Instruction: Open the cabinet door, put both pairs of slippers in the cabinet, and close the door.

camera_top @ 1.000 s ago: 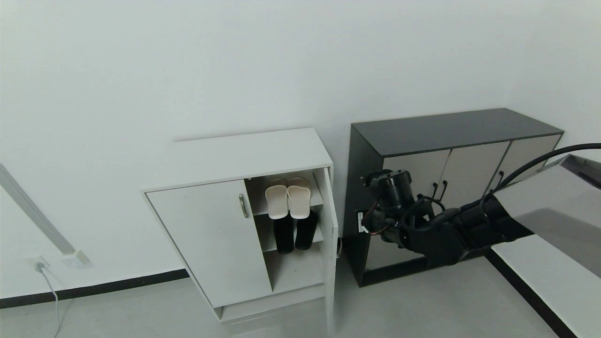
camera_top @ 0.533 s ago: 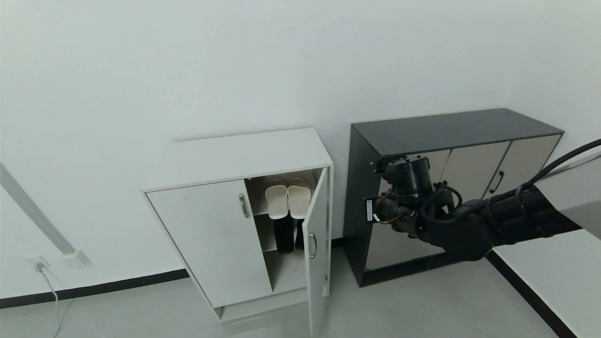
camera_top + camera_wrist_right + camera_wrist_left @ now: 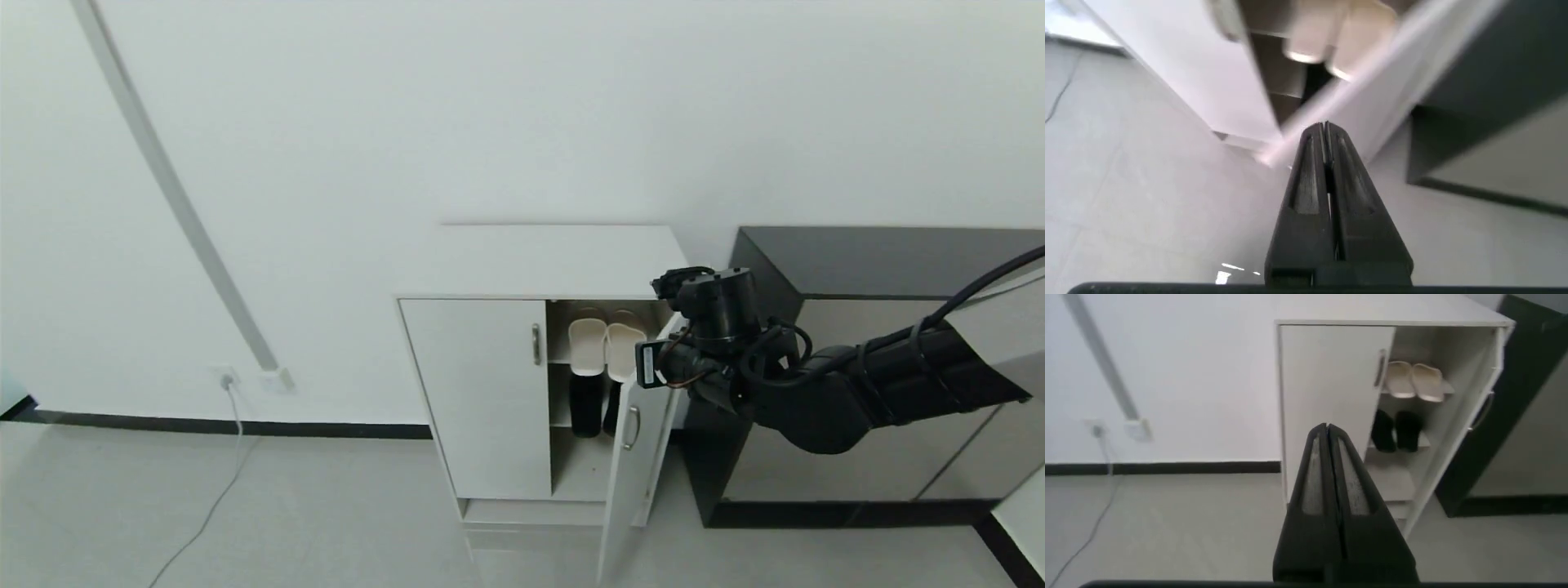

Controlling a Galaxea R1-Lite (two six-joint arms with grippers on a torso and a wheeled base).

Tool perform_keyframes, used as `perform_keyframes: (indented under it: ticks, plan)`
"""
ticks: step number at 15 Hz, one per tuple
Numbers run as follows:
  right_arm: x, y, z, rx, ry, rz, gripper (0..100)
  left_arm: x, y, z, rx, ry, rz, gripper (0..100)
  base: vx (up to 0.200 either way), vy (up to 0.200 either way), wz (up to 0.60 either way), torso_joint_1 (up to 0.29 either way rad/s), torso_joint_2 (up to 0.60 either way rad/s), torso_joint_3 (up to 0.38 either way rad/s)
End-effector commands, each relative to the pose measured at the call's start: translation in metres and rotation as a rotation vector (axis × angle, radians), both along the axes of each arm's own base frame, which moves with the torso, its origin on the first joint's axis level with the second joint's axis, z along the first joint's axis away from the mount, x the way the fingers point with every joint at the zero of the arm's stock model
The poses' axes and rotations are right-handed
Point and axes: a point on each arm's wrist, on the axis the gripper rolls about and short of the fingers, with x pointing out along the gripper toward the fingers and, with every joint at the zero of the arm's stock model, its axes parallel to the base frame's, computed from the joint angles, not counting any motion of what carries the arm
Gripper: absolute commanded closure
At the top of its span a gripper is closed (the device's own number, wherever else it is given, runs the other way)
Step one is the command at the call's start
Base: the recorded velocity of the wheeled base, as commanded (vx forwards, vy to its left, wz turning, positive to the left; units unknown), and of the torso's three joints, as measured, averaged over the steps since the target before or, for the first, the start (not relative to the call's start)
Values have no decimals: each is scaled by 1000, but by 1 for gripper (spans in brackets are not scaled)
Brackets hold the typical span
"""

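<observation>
Indoors, a white cabinet (image 3: 482,392) and dark cabinet (image 3: 882,249) stand on grey floor (image 3: 286,514); left hand (image 3: 1328,429) and right hand (image 3: 1326,126) apart.

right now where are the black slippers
In the head view, the black slippers sit on the middle shelf in the right half of the white cabinet, directly below the white slippers, behind the half-open door.

The tall white cabinet door (image 3: 633,457) swings in from wide open, edge-on, to about half shut, and now hides part of the pair of black slippers (image 3: 584,404). The right gripper (image 3: 1327,135) rises and crosses from before the dark grey cabinet (image 3: 857,253) to the door's top outer corner, apparently touching it. The head camera has panned too.
</observation>
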Motion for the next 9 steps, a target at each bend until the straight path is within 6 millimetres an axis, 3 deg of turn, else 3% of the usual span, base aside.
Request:
perform_keyframes:
  ticks: [1, 6, 9]
  plan:
    - [-1, 0, 0, 2, -3, 2, 100, 0, 0, 0, 0, 2, 0, 100, 0, 0, 0, 0, 0, 0]
    - [-5, -8, -8, -36, -20, -26, 100, 0, 0, 0, 0, 0, 0, 100, 0, 0, 0, 0, 0, 0]
    - [-17, -17, -13, -71, 5, -48, 100, 0, 0, 0, 0, -1, 0, 100, 0, 0, 0, 0, 0, 0]
